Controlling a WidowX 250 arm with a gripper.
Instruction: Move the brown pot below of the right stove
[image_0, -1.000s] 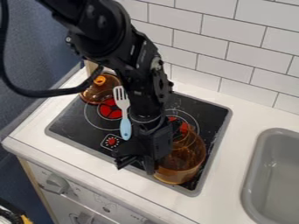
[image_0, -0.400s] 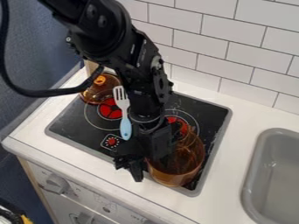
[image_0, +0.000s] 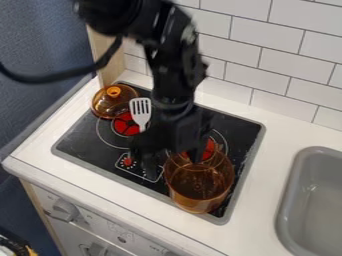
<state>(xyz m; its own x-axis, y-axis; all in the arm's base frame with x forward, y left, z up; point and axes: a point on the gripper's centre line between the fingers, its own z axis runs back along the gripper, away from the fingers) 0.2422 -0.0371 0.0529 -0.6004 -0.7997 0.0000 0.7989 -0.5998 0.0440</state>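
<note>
hanging over the stove (image_0: 80, 153), the gripper (image_0: 167, 154) is blurred at the pot's eleven o'clock; whether it is spread or pinched i cannot tell. the brown pot (image_0: 200, 187) stands upright at the right burner's (image_0: 208, 146) six o'clock. the lid (image_0: 110, 106) lies toward the stove's eleven, the spatula (image_0: 140, 111) just beside it.

room runs between the pot (image_0: 200, 192) and sink (image_0: 283, 205), but the arm (image_0: 177, 75) crowds the stove (image_0: 240, 125).

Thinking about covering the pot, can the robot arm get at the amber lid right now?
Probably yes; nothing covers the amber lid or its knob, though the spatula beside it leaves less room on that side.
</note>
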